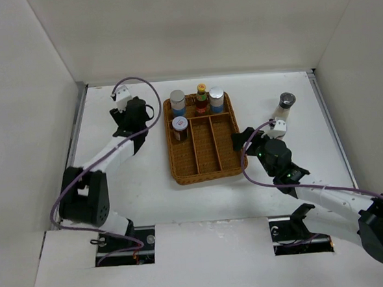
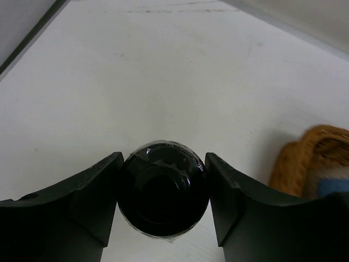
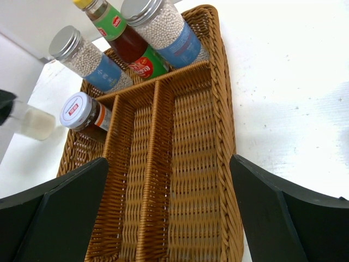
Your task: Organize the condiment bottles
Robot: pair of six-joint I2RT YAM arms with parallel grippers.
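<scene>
Fingers (image 2: 76, 213) of the left gripper (image 2: 163, 161) are closed on the round cap of a small black-capped jar (image 2: 163, 196). The left wrist view looks along the jar's tilted long axis, and both dark pads touch the cap's sides. The white table (image 2: 163, 82) shows beyond it; whether the jar rests on the table or hangs just above it I cannot tell.

The brown wicker divided tray (image 1: 206, 176) lies to the right of this jar. Its rim shows at the right edge of the left wrist view, and in the top view the left gripper sits just beside the tray's upper-left corner. I judge the coming move to be a short carry rightward over that rim.

In the cross compartment at the top of the tray stand a silver-lidded white shaker with a blue label (image 1: 178, 99), a yellow-capped brown sauce bottle (image 1: 202, 97) and a second silver-lidded shaker (image 1: 216, 100). A white-lidded jar (image 1: 179, 126) sits at the upper end of the leftmost long lane.

The right gripper (image 1: 245, 140) is spread wide and holds nothing, near the tray's right rim. A grey-lidded clear jar (image 1: 287, 105) stands upright on the table in the upper right of the top view, apart from the tray. It lies up and to the right of this gripper, so the right arm is much the nearer.
</scene>
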